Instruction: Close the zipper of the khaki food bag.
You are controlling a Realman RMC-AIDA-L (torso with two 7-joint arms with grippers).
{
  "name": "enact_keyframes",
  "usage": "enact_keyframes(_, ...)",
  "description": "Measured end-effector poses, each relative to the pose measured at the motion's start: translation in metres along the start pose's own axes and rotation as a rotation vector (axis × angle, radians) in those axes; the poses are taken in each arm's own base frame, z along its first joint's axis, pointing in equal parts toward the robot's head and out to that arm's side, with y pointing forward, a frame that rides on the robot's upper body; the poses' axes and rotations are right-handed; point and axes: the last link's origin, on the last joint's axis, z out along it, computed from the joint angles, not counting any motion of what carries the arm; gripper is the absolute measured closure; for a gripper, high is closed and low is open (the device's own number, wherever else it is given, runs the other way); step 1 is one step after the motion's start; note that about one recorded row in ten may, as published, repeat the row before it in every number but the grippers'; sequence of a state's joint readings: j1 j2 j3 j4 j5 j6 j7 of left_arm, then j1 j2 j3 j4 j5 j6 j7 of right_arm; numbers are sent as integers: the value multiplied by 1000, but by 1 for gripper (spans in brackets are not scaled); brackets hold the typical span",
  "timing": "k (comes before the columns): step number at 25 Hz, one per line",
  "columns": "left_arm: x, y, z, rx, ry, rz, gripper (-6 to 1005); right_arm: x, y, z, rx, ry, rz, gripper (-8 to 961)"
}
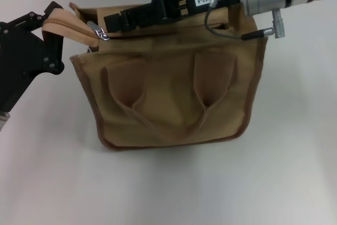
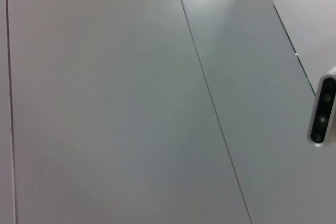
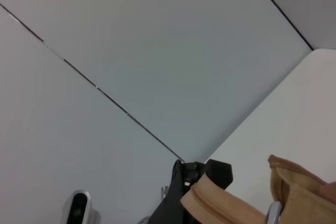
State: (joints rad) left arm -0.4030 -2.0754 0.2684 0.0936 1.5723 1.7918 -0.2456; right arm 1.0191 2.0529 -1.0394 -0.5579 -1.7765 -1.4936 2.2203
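Observation:
The khaki food bag point(image 1: 174, 93) stands mid-table with its one looped handle facing me. My left gripper point(image 1: 52, 27) is at the bag's left end, shut on the tan end flap point(image 1: 68, 25) of the top panel; the flap also shows in the right wrist view point(image 3: 220, 205). The silver pull tab point(image 1: 102, 35) sits at the zipper's left end, where the flap meets the bag. My right gripper point(image 1: 110, 23) reaches across the bag's top from the right, its tip just above the pull tab. The right arm leaves most of the zipper line point(image 1: 137, 37) in view.
The white table point(image 1: 295, 172) surrounds the bag. A grey cable point(image 1: 226, 31) from the right wrist hangs over the bag's top right corner. A grey panelled wall point(image 2: 157, 103) fills the left wrist view, with a small camera unit point(image 2: 323, 111) at its edge.

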Motion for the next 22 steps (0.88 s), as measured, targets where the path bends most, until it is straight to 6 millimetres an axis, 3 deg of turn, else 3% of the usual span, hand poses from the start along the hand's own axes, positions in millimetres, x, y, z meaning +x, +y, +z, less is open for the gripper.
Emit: enact_keyframes(22, 15, 9, 8, -52, 124, -3, 971, -7, 0, 20, 36, -3, 15, 366)
